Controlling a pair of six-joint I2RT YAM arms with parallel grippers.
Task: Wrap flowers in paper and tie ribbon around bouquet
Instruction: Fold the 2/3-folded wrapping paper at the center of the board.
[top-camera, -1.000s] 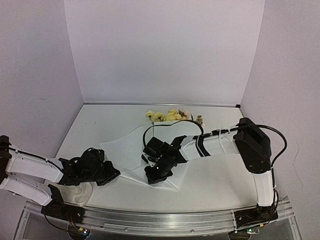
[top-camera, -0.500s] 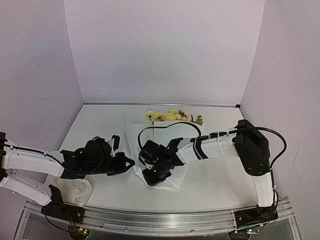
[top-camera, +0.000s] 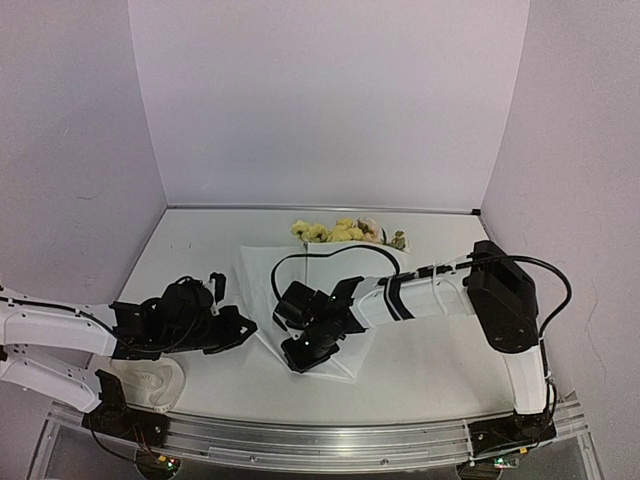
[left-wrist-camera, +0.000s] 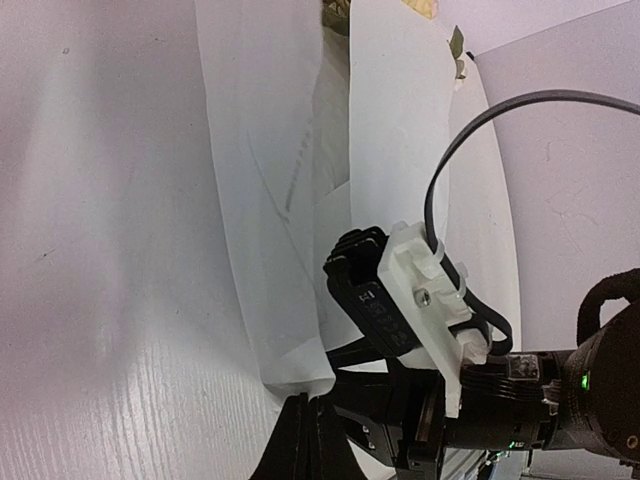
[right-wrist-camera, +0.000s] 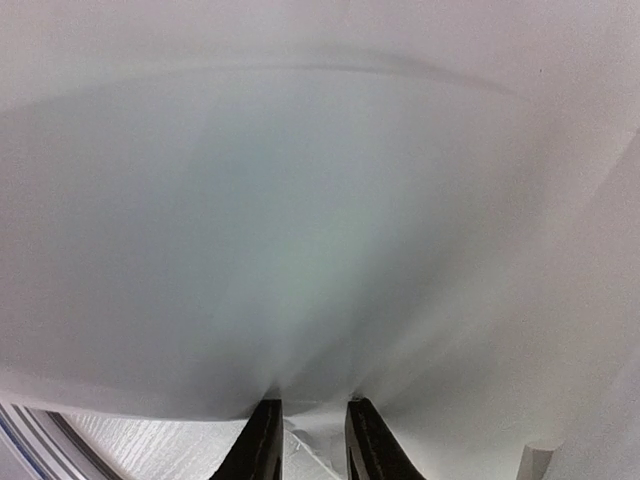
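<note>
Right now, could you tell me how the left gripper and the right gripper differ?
The left gripper is shut, seemingly pinching a corner of the paper; the right gripper has its fingers apart. The left sits at the folded flap's edge, the right at the sheet's near edge. Both are black and meet the paper.

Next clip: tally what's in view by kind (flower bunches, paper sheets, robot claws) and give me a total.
flower bunch: 1
paper sheet: 1
claws: 2 (left claw, right claw)
Total: 4
</note>
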